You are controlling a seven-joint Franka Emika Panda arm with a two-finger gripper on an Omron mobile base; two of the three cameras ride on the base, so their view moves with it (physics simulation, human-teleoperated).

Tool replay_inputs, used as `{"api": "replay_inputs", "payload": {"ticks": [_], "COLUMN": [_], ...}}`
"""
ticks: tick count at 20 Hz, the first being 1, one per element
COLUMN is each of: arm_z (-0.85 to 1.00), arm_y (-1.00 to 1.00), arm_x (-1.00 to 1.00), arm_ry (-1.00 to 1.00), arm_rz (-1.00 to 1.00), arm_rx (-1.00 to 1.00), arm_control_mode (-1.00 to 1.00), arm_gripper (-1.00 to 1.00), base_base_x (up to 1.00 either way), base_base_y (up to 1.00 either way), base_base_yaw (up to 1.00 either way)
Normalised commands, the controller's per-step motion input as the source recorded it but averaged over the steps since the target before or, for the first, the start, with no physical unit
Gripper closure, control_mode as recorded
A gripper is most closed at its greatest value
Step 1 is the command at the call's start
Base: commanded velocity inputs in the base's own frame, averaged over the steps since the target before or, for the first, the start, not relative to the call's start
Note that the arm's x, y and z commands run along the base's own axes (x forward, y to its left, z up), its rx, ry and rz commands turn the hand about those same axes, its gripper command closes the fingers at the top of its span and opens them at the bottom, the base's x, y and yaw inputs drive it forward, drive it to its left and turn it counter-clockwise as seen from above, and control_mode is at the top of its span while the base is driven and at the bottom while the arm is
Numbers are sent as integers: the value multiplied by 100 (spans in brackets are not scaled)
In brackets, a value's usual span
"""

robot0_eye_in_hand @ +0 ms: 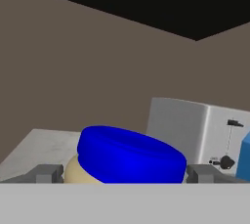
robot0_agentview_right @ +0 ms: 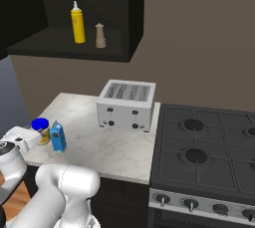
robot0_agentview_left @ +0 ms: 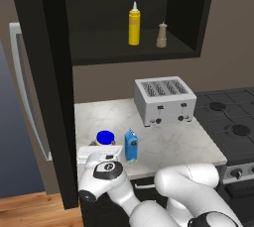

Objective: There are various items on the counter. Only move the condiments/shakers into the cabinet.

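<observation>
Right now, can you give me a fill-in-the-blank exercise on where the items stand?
1. The squeeze bottle and the shaker stand in the ____.
2. The jar with the ____ lid stands on the counter.
3. Beside the jar stands a blue ____.
4. Farther back on the counter stands a silver ____.

Missing words: cabinet; blue; carton; toaster.

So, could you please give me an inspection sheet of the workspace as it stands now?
Surface: marble counter, level.
Job's things: yellow squeeze bottle and tan shaker upright on the cabinet shelf; blue-lidded jar on the counter.
Clutter: blue carton beside the jar; toaster behind.
Grippers: gripper straddling the jar, fingers either side, contact unclear.
Cables: nothing seen.
Surroundings: stove beside the counter.
</observation>
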Motion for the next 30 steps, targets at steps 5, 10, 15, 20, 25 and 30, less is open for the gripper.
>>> {"api": "replay_inputs", "payload": {"ticks": [5, 10, 15, 20, 25, 30], "arm_z": [0, 0, 0, 2, 5, 1], "arm_y": [0, 0, 0, 0, 0, 0], "arm_x": [4, 4, 6, 4, 1, 0], "arm_ry": [0, 0, 0, 1, 1, 0], "arm_rz": [0, 0, 0, 0, 0, 0], "arm_rx": [1, 0, 0, 0, 0, 0], "arm_control_mode": [-100, -100, -100, -100, -100, -100], "arm_gripper": [-100, -100, -100, -100, -100, -100], "base_base_x": [0, 0, 0, 0, 0, 0], "base_base_y": [0, 0, 0, 0, 0, 0], "base_base_yaw": [0, 0, 0, 0, 0, 0]}}
